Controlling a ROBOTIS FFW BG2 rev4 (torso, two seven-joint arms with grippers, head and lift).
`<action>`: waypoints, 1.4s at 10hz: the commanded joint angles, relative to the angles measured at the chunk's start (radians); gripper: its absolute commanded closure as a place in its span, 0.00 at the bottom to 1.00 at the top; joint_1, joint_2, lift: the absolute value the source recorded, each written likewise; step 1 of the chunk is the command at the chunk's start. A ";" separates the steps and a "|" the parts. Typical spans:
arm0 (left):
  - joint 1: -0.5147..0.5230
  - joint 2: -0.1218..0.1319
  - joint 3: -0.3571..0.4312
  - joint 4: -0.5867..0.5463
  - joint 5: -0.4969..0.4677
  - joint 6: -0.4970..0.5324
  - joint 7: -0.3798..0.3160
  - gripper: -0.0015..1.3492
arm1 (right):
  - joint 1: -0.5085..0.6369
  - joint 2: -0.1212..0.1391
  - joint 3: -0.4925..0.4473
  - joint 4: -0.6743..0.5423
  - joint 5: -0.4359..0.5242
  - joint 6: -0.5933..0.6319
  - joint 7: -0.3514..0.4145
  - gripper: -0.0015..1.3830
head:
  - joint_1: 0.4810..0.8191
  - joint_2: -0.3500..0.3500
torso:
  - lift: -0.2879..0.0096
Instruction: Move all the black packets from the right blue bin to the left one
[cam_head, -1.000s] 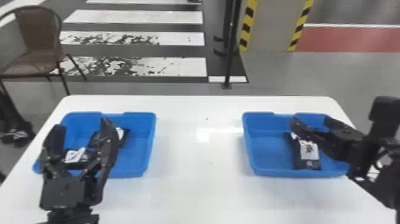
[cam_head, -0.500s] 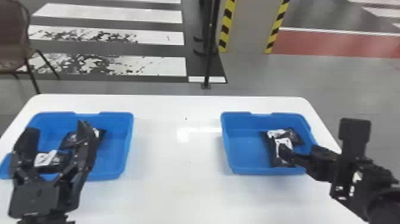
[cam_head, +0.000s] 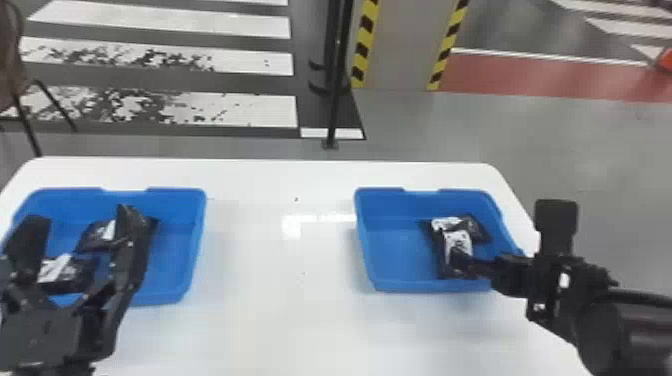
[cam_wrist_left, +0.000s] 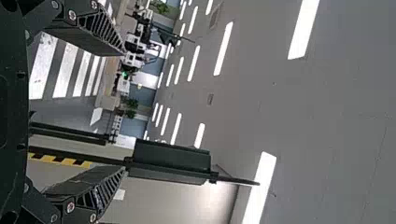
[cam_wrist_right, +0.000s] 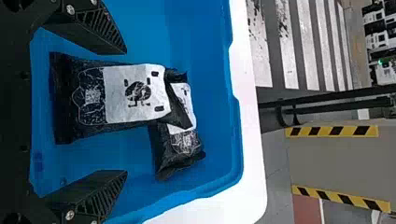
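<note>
In the head view two black packets lie in the right blue bin (cam_head: 400, 260), the nearer packet (cam_head: 445, 255) overlapping the farther packet (cam_head: 472, 227). My right gripper (cam_head: 457, 262) is over the nearer one. In the right wrist view that right gripper (cam_wrist_right: 126, 112) is open, its fingers on either side of the nearer packet (cam_wrist_right: 126, 95); the other packet (cam_wrist_right: 180, 140) lies partly beneath it. The left blue bin (cam_head: 175, 250) holds black packets (cam_head: 100, 235), partly hidden by my left gripper (cam_head: 85, 220), which stands raised and open. The left wrist view shows the left gripper (cam_wrist_left: 125, 112) with nothing between its fingers.
Both bins stand on a white table (cam_head: 280, 320), with a wide stretch of tabletop between them. Beyond its far edge are a thin black stand (cam_head: 337, 75) and a brown chair (cam_head: 10, 60) at the left.
The head view has shifted toward the right, so bins and table appear farther left. My right gripper has moved nearer to the front packet. The left gripper remains open over its bin.
</note>
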 joint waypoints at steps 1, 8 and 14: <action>0.000 -0.001 0.000 -0.007 0.000 0.016 -0.002 0.13 | -0.031 -0.001 0.009 0.046 0.010 -0.001 0.002 0.08 | 0.63 0.26 | 0.50; 0.000 0.002 0.000 -0.015 0.000 0.018 -0.004 0.13 | -0.108 -0.012 0.063 0.171 0.012 0.001 0.014 0.08 | 0.63 0.28 | 0.50; 0.003 0.002 -0.002 -0.015 0.000 0.018 -0.004 0.14 | -0.112 -0.010 0.067 0.139 -0.014 0.094 0.008 0.74 | 0.63 0.30 | 0.50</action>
